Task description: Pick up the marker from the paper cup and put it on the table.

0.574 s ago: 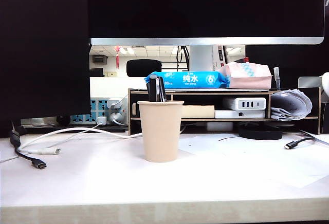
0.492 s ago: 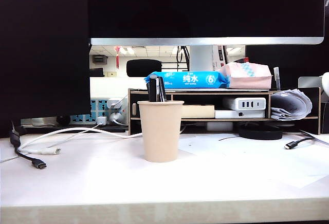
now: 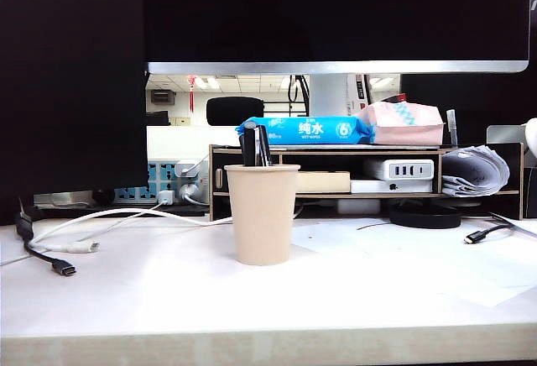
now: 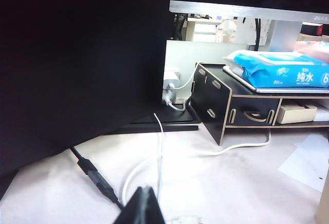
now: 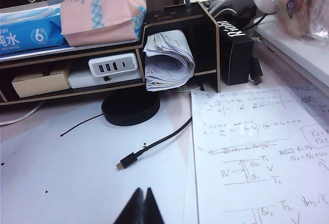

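The beige paper cup (image 3: 262,213) stands upright on the white table (image 3: 151,299), a little left of the middle in the exterior view. Dark pen tops poke above its rim, the slim black marker (image 3: 263,146) among them. Neither gripper shows in the exterior view. In the left wrist view my left gripper (image 4: 146,189) is shut and empty, well above the table near white and black cables. My right gripper (image 5: 143,190), in the right wrist view, is also shut on nothing, above white paper. The cup does not show clearly in either wrist view.
Behind the cup stands a dark wooden monitor shelf (image 3: 336,152) with a blue wipes pack (image 3: 306,129) and a pink tissue pack (image 3: 403,122). Cables (image 3: 59,261) lie at the left, a black USB cable (image 5: 154,147) and handwritten sheets (image 5: 257,147) at the right.
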Robot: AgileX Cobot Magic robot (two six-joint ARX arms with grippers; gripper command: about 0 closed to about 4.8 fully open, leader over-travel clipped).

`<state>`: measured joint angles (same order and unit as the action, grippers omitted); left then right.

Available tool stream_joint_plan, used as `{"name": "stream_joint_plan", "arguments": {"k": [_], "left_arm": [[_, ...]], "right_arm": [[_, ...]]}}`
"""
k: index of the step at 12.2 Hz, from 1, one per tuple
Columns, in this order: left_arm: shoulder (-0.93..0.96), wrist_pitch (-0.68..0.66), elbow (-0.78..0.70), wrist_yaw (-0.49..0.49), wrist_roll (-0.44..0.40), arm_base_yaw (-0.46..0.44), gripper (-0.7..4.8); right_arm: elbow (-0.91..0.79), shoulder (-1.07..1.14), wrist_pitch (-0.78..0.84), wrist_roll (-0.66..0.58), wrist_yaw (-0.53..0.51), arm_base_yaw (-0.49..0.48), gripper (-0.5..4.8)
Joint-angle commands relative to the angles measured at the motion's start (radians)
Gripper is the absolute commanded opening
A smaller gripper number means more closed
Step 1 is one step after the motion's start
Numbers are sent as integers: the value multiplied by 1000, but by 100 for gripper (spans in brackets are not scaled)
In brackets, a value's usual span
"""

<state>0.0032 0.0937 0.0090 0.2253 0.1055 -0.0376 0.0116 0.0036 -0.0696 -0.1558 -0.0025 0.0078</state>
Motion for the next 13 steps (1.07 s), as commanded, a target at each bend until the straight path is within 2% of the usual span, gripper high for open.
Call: {"name": "stream_joint_plan", "arguments": {"k": [1,4,6,7,12,13], "left_arm": [[0,11,1,3,0,0,-5],[0,11,0,3,-1,2,-5],[0,11,0,-3,-1,42,-5],[0,11,0,-2,-1,226,-5],[0,11,0,-1,0,412,-5],[0,11,0,-1,-1,510,-5]], "right_arm": [[-5,0,14,2,3,0,-5],[-5,0,14,2,3,0,-5],[-5,0,14,2,3,0,-5],[-5,0,23,2,3,0,-5],[-5,0,23,-14,0,1,-5],[-5,0,27,-171,0,2,-5]]}}
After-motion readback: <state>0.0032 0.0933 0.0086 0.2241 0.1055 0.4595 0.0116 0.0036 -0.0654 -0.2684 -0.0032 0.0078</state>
